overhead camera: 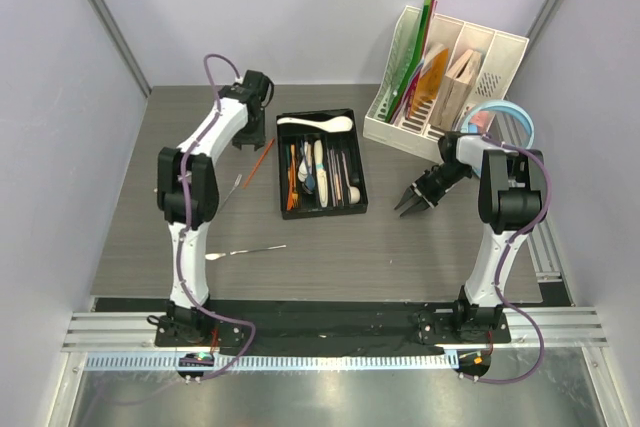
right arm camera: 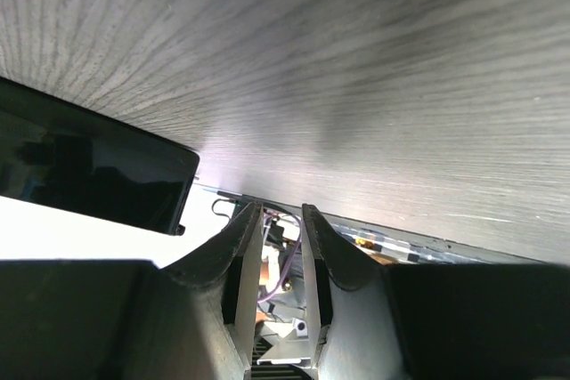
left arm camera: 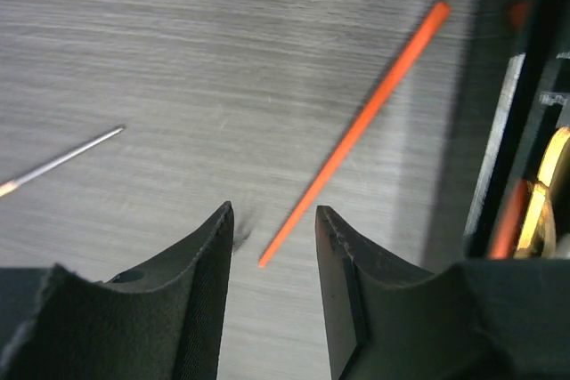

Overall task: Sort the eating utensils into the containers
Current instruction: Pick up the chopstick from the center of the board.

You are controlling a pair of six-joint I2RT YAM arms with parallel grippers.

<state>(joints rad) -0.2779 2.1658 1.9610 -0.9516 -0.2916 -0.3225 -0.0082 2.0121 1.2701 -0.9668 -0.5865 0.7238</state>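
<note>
The black cutlery tray [overhead camera: 356, 172] sits mid-table and holds a white ceramic spoon [overhead camera: 315, 125], orange chopsticks and other utensils. An orange chopstick [overhead camera: 260, 160] lies on the table just left of the tray; in the left wrist view the orange chopstick [left arm camera: 356, 131] runs diagonally, its near tip between the fingertips. My left gripper [overhead camera: 243, 144] [left arm camera: 274, 220] is open and empty above that tip. My right gripper [overhead camera: 410, 202] [right arm camera: 274, 211] hovers right of the tray, fingers a little apart, holding nothing.
A thin steel utensil [overhead camera: 230, 190] [left arm camera: 62, 159] and a steel spoon [overhead camera: 245, 250] lie on the table left of the tray. A white slotted file organiser [overhead camera: 445, 77] and light-blue headphones [overhead camera: 505, 117] stand at the back right. A glossy black panel's corner [right arm camera: 89, 175] shows in the right wrist view.
</note>
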